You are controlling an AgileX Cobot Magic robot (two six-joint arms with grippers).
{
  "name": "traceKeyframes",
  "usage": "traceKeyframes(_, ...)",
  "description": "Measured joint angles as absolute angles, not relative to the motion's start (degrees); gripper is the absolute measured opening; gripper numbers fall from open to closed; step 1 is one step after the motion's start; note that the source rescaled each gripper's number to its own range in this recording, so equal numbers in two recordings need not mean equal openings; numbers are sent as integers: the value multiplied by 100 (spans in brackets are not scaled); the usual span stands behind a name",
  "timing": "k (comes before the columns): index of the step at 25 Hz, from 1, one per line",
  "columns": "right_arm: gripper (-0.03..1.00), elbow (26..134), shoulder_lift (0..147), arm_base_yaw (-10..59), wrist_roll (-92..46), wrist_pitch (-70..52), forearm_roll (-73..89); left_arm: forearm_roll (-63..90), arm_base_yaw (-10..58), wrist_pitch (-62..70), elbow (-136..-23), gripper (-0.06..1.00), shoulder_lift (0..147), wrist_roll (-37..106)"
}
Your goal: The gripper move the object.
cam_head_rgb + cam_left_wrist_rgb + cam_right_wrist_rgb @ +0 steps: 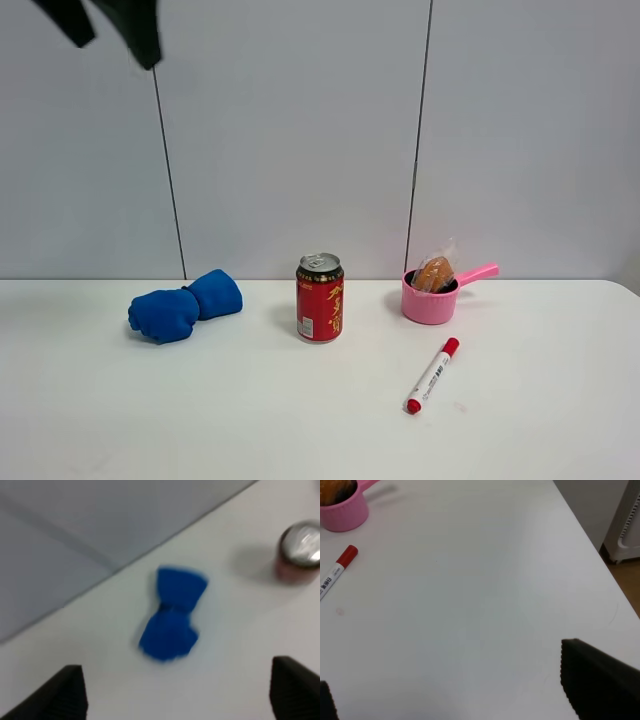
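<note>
The pink cup (430, 300) hides the object's (434, 273) lower part, and the blue glove (172, 614) appears blurred in the left wrist view.

The place looked like a lab or test room, not a home. A plain white table (560, 420) stood against a bare grey wall (300, 130) made of flat panels with thin dark seams. Only a few unrelated things stood on it, well apart: a blue glove (185, 306), a red can (320, 298), a pink cup (432, 298) and a red marker (432, 376). In the right wrist view, a brown floor (626, 582) and part of a white appliance (626, 525) showed past the table edge.
</note>
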State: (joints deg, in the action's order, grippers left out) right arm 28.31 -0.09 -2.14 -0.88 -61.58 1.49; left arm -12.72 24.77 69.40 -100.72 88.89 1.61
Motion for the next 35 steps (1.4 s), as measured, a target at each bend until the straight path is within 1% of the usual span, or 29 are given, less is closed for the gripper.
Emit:
traceKeyframes(7,100,2831,-9,-214,-88,-6158,149,-1294,1441,6945,-7558,64,6406,-76)
traceKeyframes(12,100,2831,-9,-214,-88,-6158,149,-1330,854,6950,-6266,64,4725,-604)
traceKeyframes(19,100,2831,-9,-214,-88,-6158,149,-1198,262,6956,-4856,64,3002,-952)
traceKeyframes(25,100,2831,-9,-214,-88,-6158,149,-812,125,6961,-3515,64,2143,-1018)
traceKeyframes(27,100,2831,-9,-214,-88,-6158,149,-758,125,7006,-3270,64,1960,-1134)
traceKeyframes(35,100,2831,-9,-214,-88,-6158,149,-763,125,6991,-3210,64,1383,-1267)
